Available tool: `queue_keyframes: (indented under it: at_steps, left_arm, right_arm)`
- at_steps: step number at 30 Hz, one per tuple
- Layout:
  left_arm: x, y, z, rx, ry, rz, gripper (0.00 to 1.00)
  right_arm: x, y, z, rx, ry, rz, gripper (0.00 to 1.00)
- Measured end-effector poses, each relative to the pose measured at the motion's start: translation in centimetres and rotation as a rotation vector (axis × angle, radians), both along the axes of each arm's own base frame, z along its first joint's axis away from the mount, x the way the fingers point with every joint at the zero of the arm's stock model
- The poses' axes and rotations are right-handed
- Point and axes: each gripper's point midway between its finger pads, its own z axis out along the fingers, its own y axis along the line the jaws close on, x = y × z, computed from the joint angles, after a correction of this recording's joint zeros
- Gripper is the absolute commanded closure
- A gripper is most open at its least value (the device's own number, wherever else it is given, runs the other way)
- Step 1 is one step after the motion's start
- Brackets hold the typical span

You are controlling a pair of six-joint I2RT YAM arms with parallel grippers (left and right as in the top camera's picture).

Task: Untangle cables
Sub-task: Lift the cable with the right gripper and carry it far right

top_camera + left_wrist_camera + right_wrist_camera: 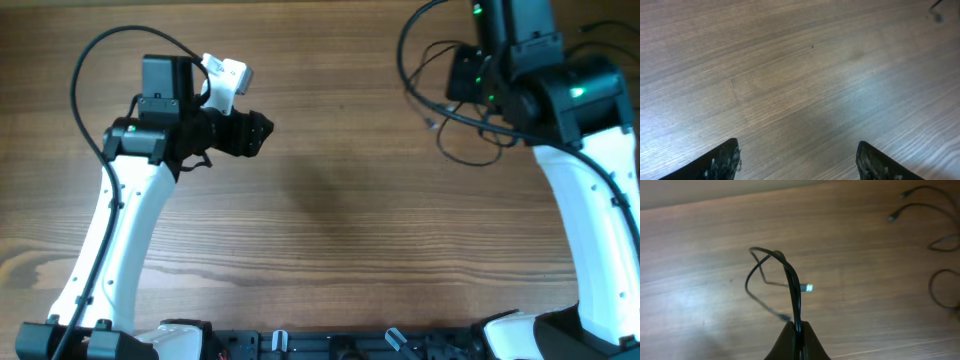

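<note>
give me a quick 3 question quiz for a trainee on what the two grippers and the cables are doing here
1. True or false: the right gripper is shut on a black cable.
2. The left gripper is: A open, with nothing between its fingers; B shut on a cable; C holding a plug.
3. Fill in: the plug beside the held cable has a ___ tip.
Key: 1 true; 2 A; 3 silver.

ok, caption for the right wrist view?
Right gripper shut on a looped black cable with a silver plug, over the wood table; other cables lie at right.
</note>
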Motion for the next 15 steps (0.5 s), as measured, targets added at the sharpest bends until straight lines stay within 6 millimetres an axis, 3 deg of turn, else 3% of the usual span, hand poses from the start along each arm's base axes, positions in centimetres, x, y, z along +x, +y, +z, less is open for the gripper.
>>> queue_keyframes:
  at_steps: [5,15]
  left_arm:
    - [0.4,-0.3,0.1,0.022,-0.015,0.02,0.24]
    - [1.6,1.5,0.1,0.065,-0.025,0.167,0.23]
  right_arm:
    - [-0.1,-3.6,0.5,-0.03,0.006,-0.08,0.96]
    - [-2.1,-13.1,0.7,-0.062,0.041,-0.332,0.96]
